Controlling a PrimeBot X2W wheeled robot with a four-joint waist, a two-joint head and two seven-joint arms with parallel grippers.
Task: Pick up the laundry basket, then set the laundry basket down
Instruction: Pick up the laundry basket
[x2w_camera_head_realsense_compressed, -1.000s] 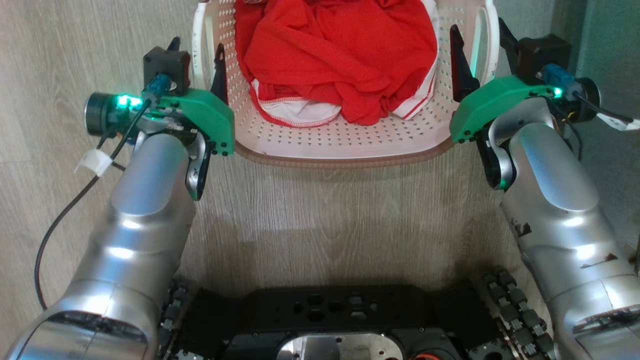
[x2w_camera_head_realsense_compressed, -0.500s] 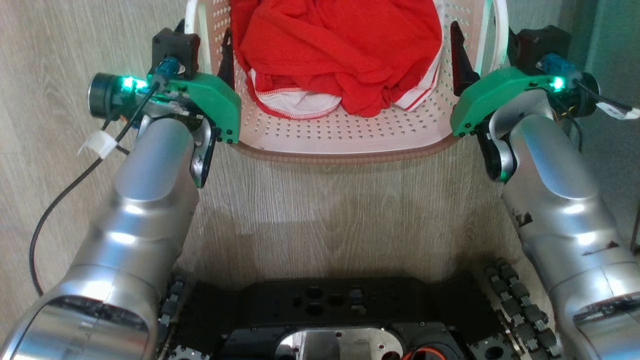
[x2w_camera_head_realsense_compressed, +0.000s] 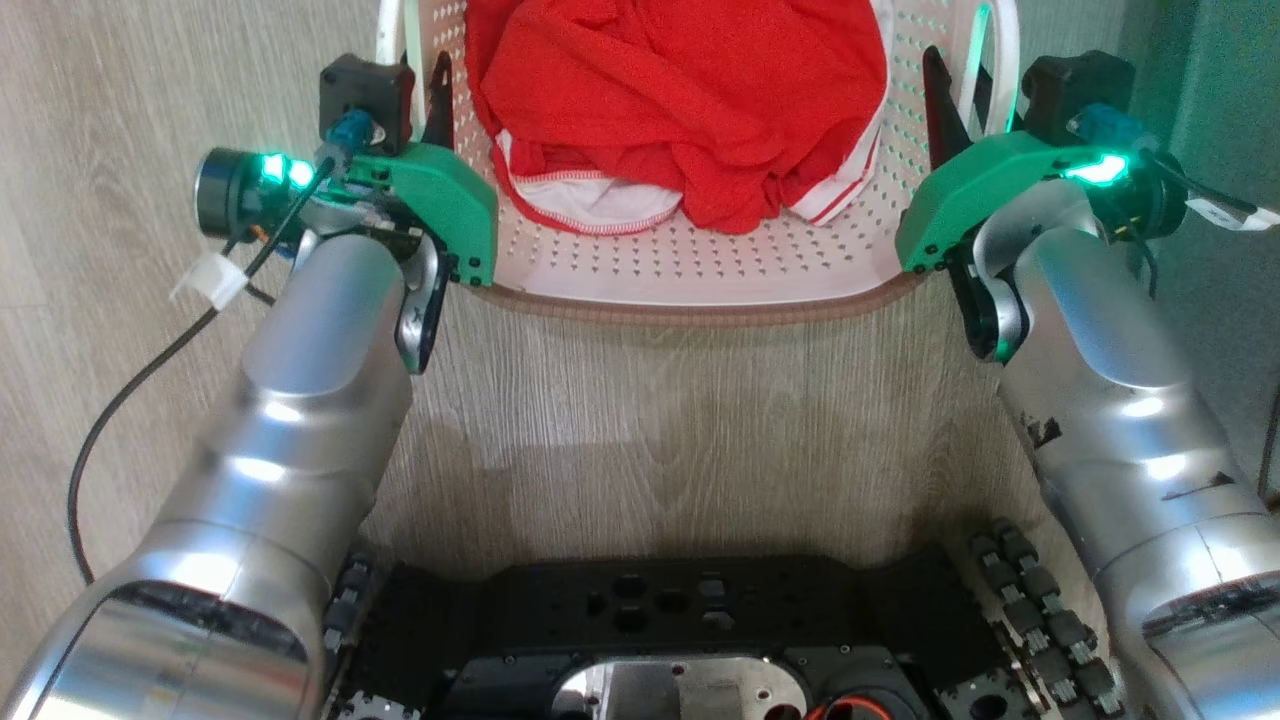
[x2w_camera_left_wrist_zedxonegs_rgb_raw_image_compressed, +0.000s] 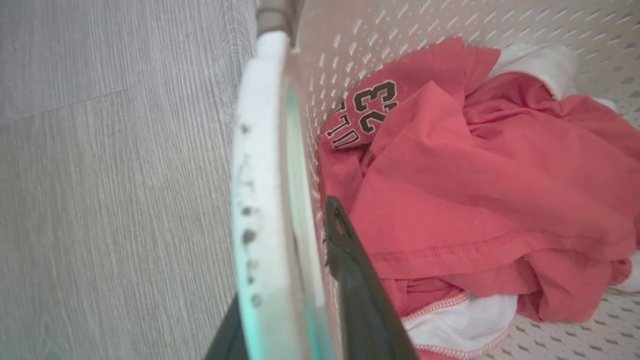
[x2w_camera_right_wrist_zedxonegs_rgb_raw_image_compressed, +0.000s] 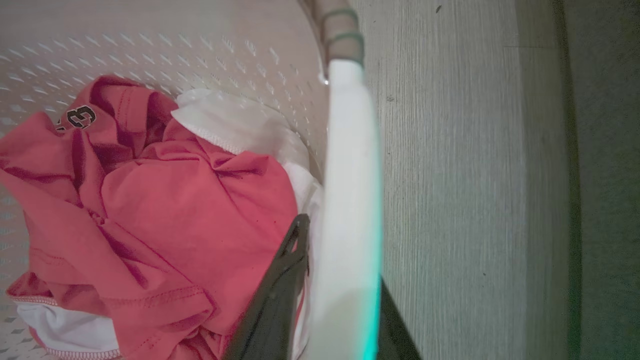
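Just ahead of the base (x2w_camera_head_realsense_compressed: 660, 620), over the wood floor (x2w_camera_head_realsense_compressed: 640, 420), gripping the laundry basket (x2w_camera_head_realsense_compressed: 700, 270) by both handles (x2w_camera_left_wrist_zedxonegs_rgb_raw_image_compressed: 257, 175). Pinching narrowly with left fingers (x2w_camera_left_wrist_zedxonegs_rgb_raw_image_compressed: 352, 280) and right fingers (x2w_camera_right_wrist_zedxonegs_rgb_raw_image_compressed: 280, 290), one inside, one outside. Farther in, holding red clothes (x2w_camera_head_realsense_compressed: 680, 90).

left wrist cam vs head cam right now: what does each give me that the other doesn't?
Left wrist: black "23" print on the red and white clothes; left gripper closed across the white side handle, one dark finger inside the wall.
Head: right gripper on the opposite handle, silver forearms, brown woven-look rim, black wheeled base.
Both: cream-white perforated plastic laundry basket, the clothes, pale wood-look floor.
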